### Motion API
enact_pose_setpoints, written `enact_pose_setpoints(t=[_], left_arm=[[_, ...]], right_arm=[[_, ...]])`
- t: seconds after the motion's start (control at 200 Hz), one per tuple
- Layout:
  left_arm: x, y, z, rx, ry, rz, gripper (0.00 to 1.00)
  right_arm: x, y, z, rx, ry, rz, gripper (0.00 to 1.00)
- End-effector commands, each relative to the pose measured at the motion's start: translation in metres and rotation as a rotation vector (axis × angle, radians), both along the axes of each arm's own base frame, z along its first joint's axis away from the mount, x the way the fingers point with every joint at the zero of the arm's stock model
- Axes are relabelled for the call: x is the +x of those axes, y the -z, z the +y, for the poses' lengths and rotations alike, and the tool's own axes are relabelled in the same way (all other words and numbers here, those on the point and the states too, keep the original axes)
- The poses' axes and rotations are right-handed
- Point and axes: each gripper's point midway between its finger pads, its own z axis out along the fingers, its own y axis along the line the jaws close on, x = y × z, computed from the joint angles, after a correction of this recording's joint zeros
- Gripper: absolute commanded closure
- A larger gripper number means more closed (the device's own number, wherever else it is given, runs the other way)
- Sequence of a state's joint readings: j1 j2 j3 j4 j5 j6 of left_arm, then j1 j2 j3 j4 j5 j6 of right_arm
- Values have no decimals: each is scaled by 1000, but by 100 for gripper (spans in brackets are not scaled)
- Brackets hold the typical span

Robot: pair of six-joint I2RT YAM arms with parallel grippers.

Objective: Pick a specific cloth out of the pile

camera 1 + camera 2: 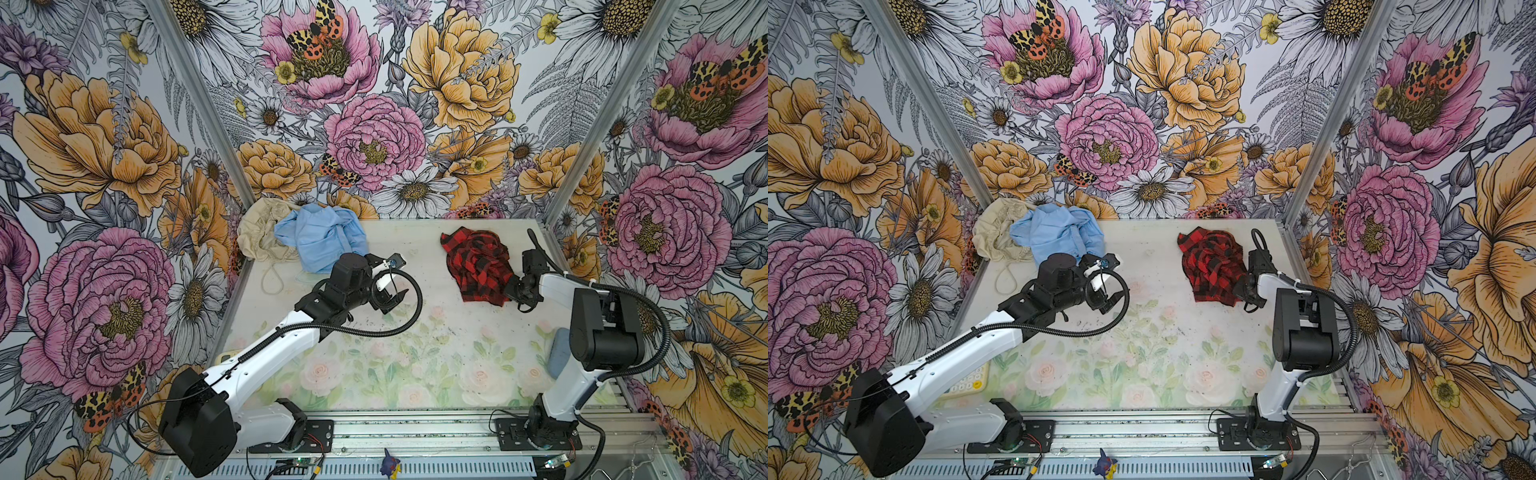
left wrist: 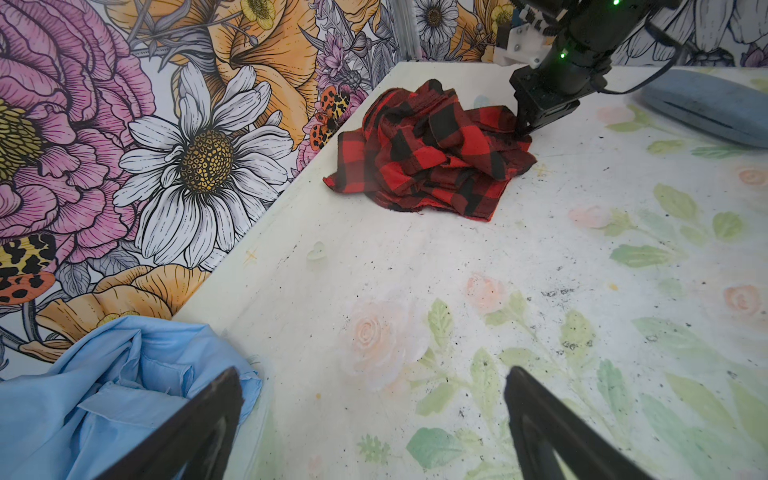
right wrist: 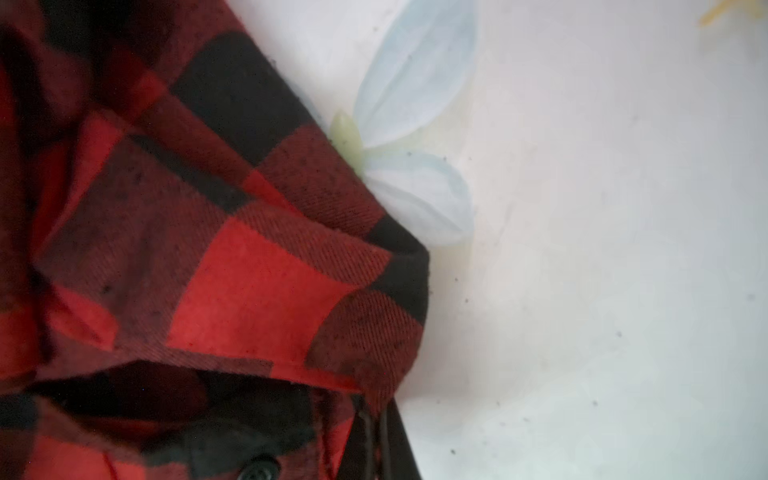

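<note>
Where the right gripper [image 2: 524, 129] met the checked cloth [image 1: 478, 266], the jaws stood closed together on a fold at the cloth's edge. In the right wrist view we saw flannel bunched at the two closed dark fingertips [image 3: 388, 440], with bare table beside it, so we could not tell how much fabric was caught. That was our main worry: a thin pinch at the hem could slide out once the weight of the crumpled heap came onto it. The sleeves were tangled somewhere inside the heap, and we judged that a quick lift might let them unroll and drag across the table [image 1: 395, 249].

Near the cloth, on the side toward the right arm's base, lay a grey-blue pad [image 1: 559, 353], which a trailing sleeve might sweep. Nothing rested on the cloth, and no other garment touched it.

Farther from the cloth, the left gripper [image 1: 390, 301] hung over bare table with its jaws wide apart and empty, clear of any path we could foresee.

Farthest from the cloth, in the opposite back corner, sat what remained of the pile [image 1: 1054, 237]: a blue shirt [image 1: 320, 237] touching a beige cloth [image 1: 259, 232], whose drawstring loop [image 1: 272, 278] lay on the table. They were well apart from the checked cloth and posed no snag.
</note>
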State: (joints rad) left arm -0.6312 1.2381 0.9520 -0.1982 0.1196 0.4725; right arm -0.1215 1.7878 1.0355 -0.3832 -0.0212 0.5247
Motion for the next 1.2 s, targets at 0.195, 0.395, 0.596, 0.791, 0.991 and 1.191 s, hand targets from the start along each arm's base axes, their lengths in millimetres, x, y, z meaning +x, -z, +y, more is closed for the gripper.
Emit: enact_pose_setpoints(t=[0.195,0.395,0.596,0.791,0.991,1.191], left_arm=[[0,-5,-2,15,2,-22,1],[0,-6,-4,13,9,-21,1],[-2,-8,-4,9,12,-25,1],[-4,-7,-5,19,13,-27,1],[-4,-3,-6,33,15,-26,1],[-5,-5,-6,35,15,-33,1]], right_arm=[[24,-35,12,82,-76,-123,100],[27,-130,26,83,-112,-350,100],[53,-186,45,124,-172,-464,100],[108,-206,71,133,-231,-505,100],[167,-174,104,213,-271,-465,100],[203,-135,150,247,-321,-424,100]])
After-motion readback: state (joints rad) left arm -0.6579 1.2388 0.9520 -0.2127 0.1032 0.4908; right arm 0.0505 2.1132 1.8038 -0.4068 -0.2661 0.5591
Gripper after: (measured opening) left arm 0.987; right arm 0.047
